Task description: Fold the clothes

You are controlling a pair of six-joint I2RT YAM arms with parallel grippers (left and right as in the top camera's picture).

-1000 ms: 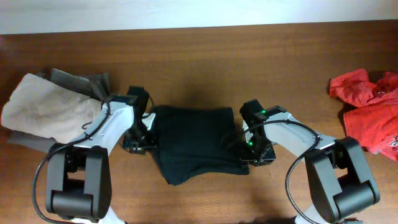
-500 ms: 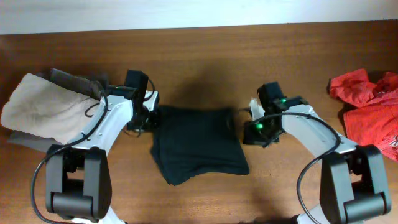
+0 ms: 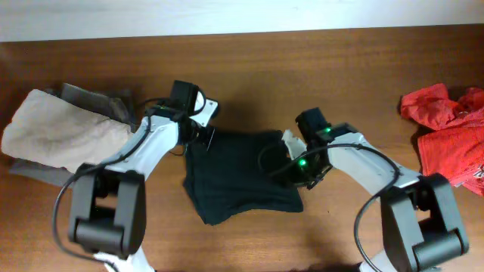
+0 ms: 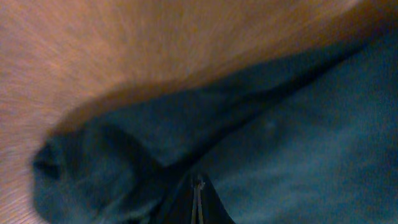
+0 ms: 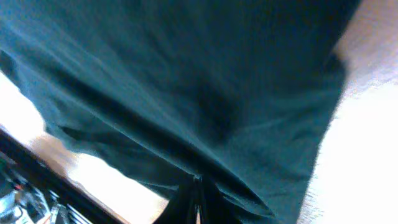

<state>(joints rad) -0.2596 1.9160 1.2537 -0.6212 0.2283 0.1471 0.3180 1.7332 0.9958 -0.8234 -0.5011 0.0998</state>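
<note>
Where the brown wooden worktop (image 3: pixel 302 68) meets the far edge of the overhead view, a pale strip of wall (image 3: pixel 227 15) runs the whole width. The wood grain runs left to right, and the surface shines a little near its middle.

A dark garment (image 3: pixel 238 174) lies at the centre, roughly square, with its near left corner drooping toward the near edge. The left pincer (image 3: pixel 203 140) sits at the garment's far left corner; the right pincer (image 3: pixel 287 170) is over its right side.

From the left wrist, the pincer (image 4: pixel 198 186) has its tips pressed together into a thin line on the garment (image 4: pixel 298 137), which bunches into a fold beside bare wood (image 4: pixel 124 43). From the right wrist, the pincer (image 5: pixel 198 185) is likewise closed on the garment (image 5: pixel 186 74), whose creases run toward the tips; the worktop (image 5: pixel 367 124) glares bright beyond the hem.

A beige heap (image 3: pixel 53 132) rests at the left end, on grey cloth (image 3: pixel 94 98). Red clothes (image 3: pixel 446 128) lie crumpled at the right end, well apart from the garment.
</note>
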